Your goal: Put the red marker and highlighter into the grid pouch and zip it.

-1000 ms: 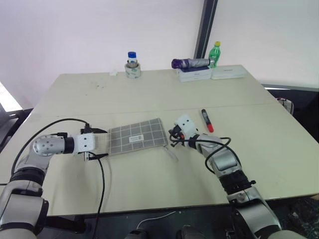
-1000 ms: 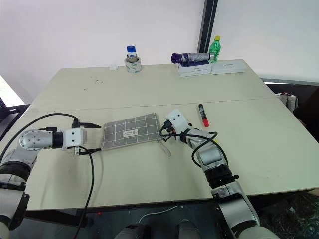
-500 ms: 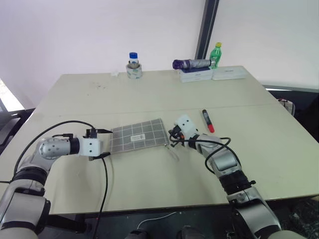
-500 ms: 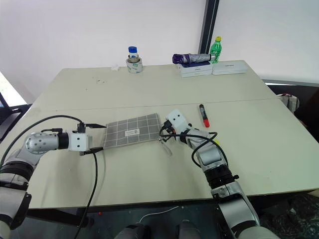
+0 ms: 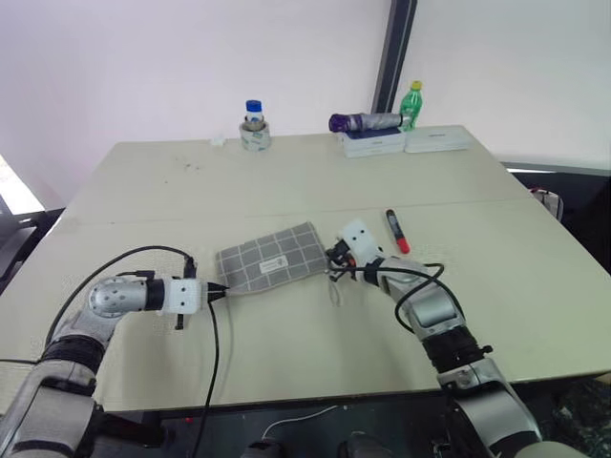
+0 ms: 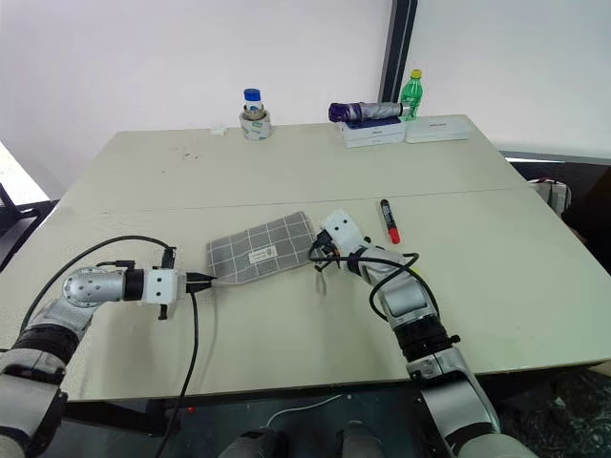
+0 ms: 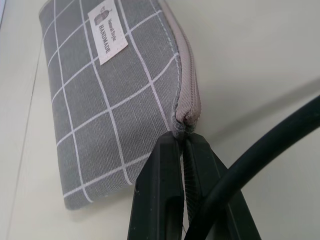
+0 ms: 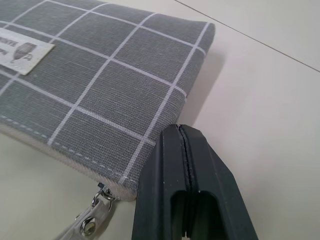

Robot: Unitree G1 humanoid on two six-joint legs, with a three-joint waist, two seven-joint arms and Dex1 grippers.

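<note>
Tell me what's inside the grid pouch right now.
Cannot tell: the flat grey fabric grid pouch hides its contents, and its zipper looks closed at the end in view. The black-and-red marker lies outside on the table.

"HANDMADE" (white label (image 7: pixel 107 30), grid pouch (image 7: pixel 115 105))

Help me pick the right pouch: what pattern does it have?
Grey with white grid lines, clearest in the left wrist view: grid pouch.

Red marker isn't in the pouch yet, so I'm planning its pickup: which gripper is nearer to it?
Right. The right gripper sits at the pouch's zipper-pull end, just beside the red marker. The left gripper pinches the pouch's far corner, across the pouch from it.
</note>
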